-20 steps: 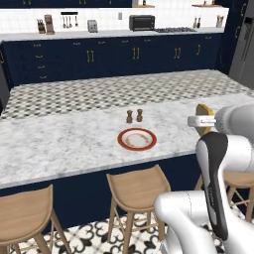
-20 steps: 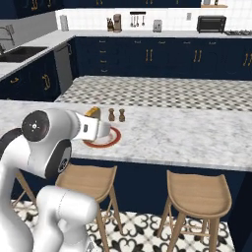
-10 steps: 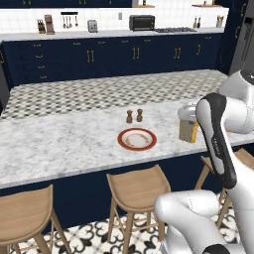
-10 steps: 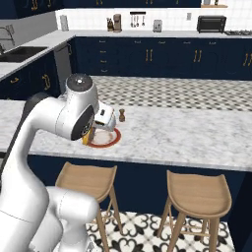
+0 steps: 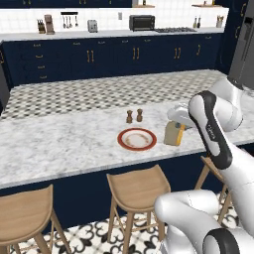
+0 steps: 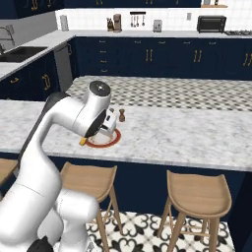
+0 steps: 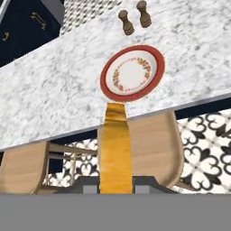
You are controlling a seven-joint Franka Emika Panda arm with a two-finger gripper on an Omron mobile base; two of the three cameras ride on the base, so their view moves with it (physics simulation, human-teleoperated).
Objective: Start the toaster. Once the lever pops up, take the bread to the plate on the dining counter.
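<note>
A: So, where's the bread [image 5: 174, 133]?

B: Left base view: upright in the pincer [image 5: 179, 130], over the counter [image 5: 59, 144], at the plate's [image 5: 137, 139] three o'clock.

A: Right base view?

B: Arm hides most; one crust corner shows.

A: Hand view?

B: Pincer closed on the slice edge-on, plate at twelve o'clock, two shakers [image 7: 135, 18] beyond.

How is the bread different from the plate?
The bread is a squarish tan-yellow slice with a golden-brown crust; the plate is round and white with a red-orange rim. The bread is held on edge in the gripper, while the plate lies flat on the dining counter. The plate looks wider than the bread. Both are thin and flat.
</note>
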